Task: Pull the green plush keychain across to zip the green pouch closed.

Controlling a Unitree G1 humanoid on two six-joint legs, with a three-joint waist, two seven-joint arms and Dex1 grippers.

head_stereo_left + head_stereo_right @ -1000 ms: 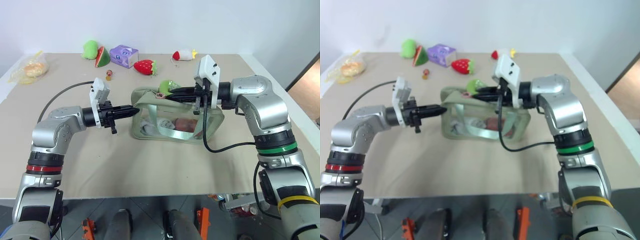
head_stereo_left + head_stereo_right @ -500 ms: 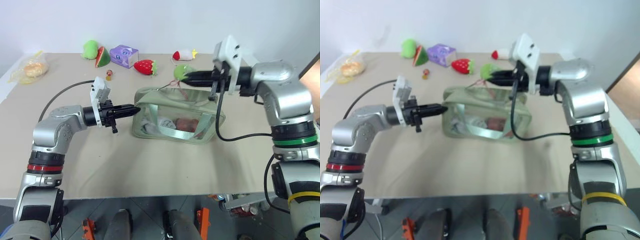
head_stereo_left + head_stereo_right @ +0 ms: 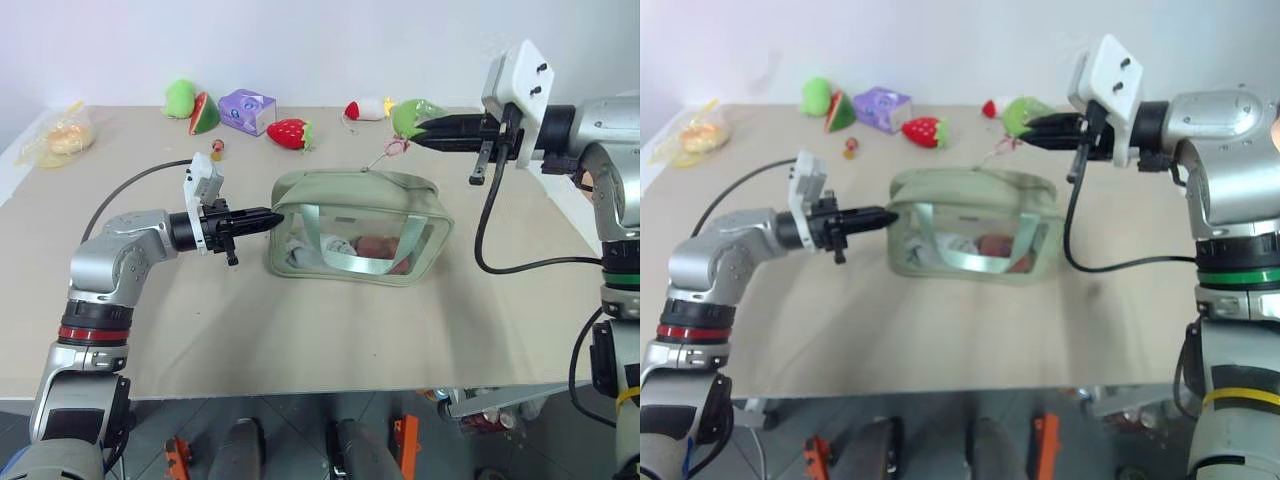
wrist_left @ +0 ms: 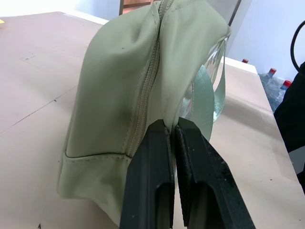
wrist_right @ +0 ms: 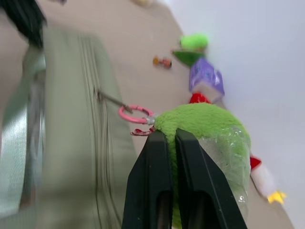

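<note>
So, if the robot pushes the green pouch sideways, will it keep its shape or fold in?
The green pouch is probably soft: its fabric end bulges and creases. It likely slides rather than rolls, given its flat base. It seems light; a pinch from the left gripper steadies it.

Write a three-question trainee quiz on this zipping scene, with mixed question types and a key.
1. True or false: the right gripper is shut on the green plush keychain.
2. Multiple choice: what does the left gripper pinch?
A. the strawberry toy
B. the end of the green pouch
C. nothing
3. Fill in: a ____ ring links the keychain to the zipper pull.

Key:
1. True; the plush sits between its closed fingers.
2. B; it clamps the pouch's end fabric beside the zipper seam.
3. Pink.
</note>
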